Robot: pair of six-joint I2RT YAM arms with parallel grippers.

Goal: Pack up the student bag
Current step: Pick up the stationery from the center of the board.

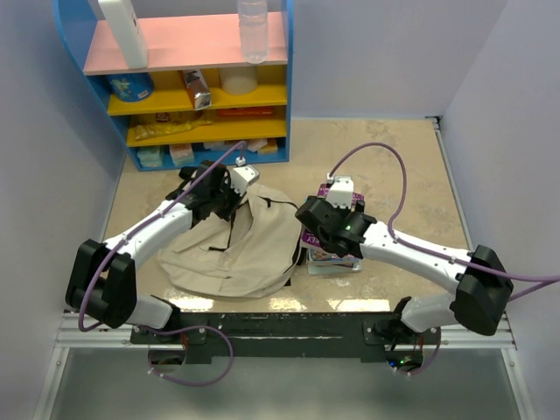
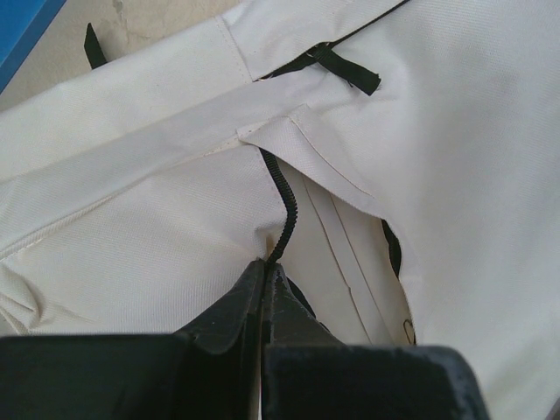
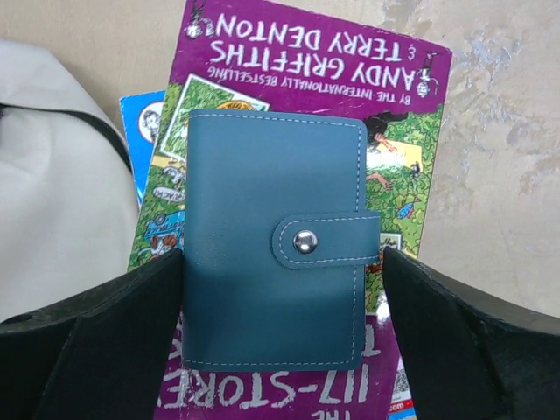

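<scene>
The student bag [image 1: 234, 249] lay slumped and flat on the table [image 1: 411, 175], just ahead of the arms' bases and left of centre. At the bag's far edge the left gripper [image 1: 229, 185] was clenched. In its wrist view the two fingers [image 2: 229, 308] were pressed together with no gap, and the black zipper [image 2: 285, 206] ran down between folds of cream fabric straight into the closed tips, so the pincer gripped the bag by that zipper edge. A short black pull tab [image 2: 352, 72] lay on the fabric farther from the fingers. Just to the right of the bag sat a small stack of books, a purple paperback [image 3: 319, 61] on top with a blue one [image 3: 142, 122] peeking out under its bag-side edge. A teal wallet [image 3: 262, 201] with a snap stud was held above the purple cover. The right gripper [image 3: 282, 293] hung over this stack with its jaws spread wide, one finger on each side of the wallet. The bag-side finger [image 3: 114, 324] sat right against the wallet's edge and the other finger pressed against its strap side. The wallet was gripped between them. Beyond the bag, at the far left of the table, stood a colourful shelf unit [image 1: 188, 96].
</scene>
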